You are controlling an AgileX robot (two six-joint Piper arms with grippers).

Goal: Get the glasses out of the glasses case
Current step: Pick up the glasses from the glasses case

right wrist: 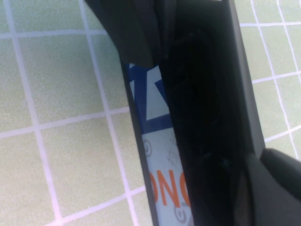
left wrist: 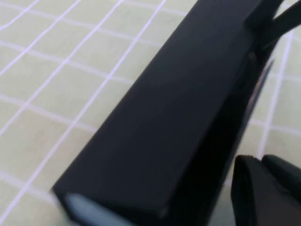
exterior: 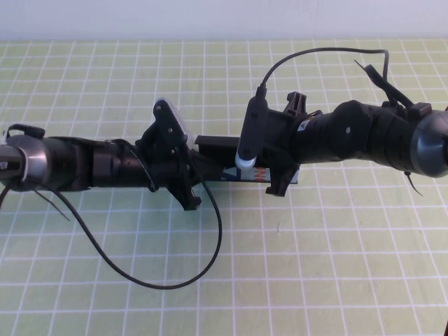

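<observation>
Two grippers, left gripper (exterior: pixel 183 168), right gripper (exterior: pixel 269 150), boxy matte-black glasses case (exterior: pixel 218 148)

Both arms black, glossy, rounded joint housings. Left gripper (exterior: pixel 187 183): angular black plastic, thin black cable looping beneath the arm. Right gripper (exterior: pixel 276 178): black, with pale grey-white camera module beside it; black cable arches over the wrist. Grey band on left arm's joint.
</observation>
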